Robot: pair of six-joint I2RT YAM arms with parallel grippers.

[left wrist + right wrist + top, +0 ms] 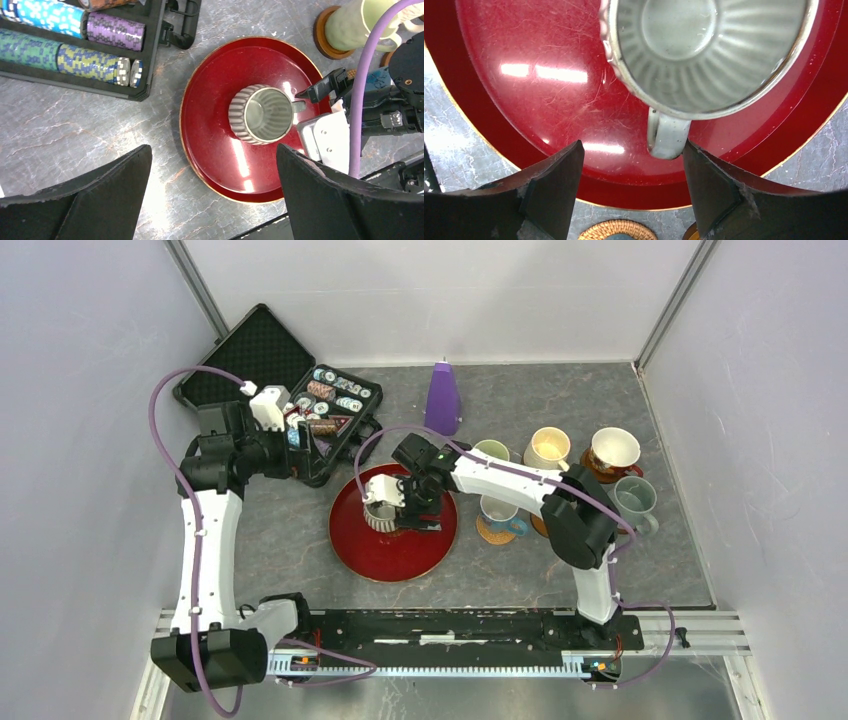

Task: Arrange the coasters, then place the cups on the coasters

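White and black robot arms [205,530] with purple cables [355,125]; left hand [212,150] and right hand [633,145] have black fingers [100,195].

No legible text, label, brand, number or sign in any view; poker chips [85,62] in the black case [152,55] show striped edge patterns only; chip faces too small to read.

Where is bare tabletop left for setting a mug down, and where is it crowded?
Bare tabletop lies between the left arm, chip case and red tray. Another patch sits right of the purple cone, behind the mugs. Crowded: the mugs right of the tray.
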